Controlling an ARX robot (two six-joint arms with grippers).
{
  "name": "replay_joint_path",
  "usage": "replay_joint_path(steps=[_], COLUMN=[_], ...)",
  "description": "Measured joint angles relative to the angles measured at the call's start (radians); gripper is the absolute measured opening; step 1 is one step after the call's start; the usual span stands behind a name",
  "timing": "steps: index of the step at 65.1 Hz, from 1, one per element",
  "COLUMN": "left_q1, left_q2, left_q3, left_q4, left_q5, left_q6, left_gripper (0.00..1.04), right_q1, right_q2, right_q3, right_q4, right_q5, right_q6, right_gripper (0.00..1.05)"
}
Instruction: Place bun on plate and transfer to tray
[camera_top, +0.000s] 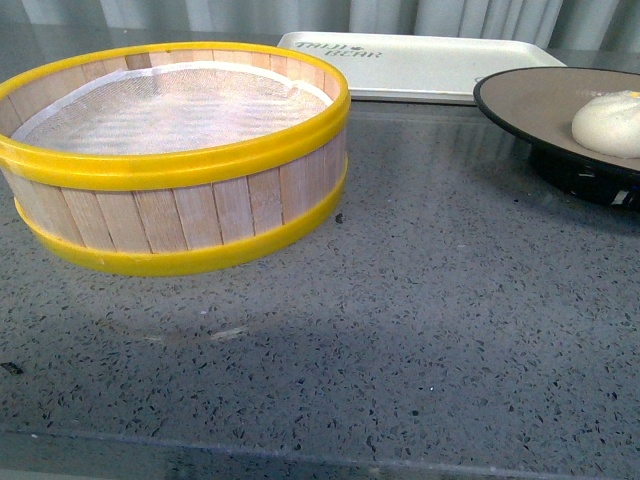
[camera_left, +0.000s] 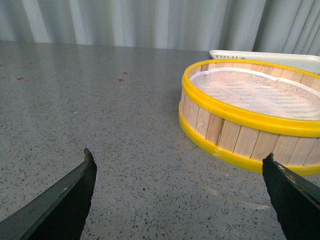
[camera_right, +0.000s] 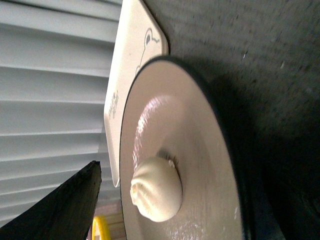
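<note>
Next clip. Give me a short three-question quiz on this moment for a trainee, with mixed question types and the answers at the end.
1. Fill in the blank: the two bands around the wooden steamer basket are ___ in colour.
2. True or false: the left pincer is open, with nothing between its fingers.
3. Multiple choice: the bun rests on
A. the tray
B. the plate
C. the bare countertop

Key: 1 yellow; 2 true; 3 B.
</note>
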Motion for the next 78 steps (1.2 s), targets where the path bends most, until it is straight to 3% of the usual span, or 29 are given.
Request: replay_joint_path(steps=[18,55,78], left_q1=[0.000,0.000,0.000], left_q2=[0.000,0.000,0.000], left_q3=[0.000,0.000,0.000], left_q4=[0.000,0.000,0.000], left_q5=[0.000,0.000,0.000], left_q6=[0.000,0.000,0.000], left_gripper=[0.98,0.98,0.98], right_q1=[0.019,0.024,0.012], right_q2=[-0.008,-0.133,-0.150], right_q3=[-0.030,-0.154,-0.171], right_q4=[0.022,0.013,0.021], right_q5=[-0.016,-0.033,-0.037], right_q6=[0.027,0.048,0.042], right_gripper=[0.94,0.04,0.02])
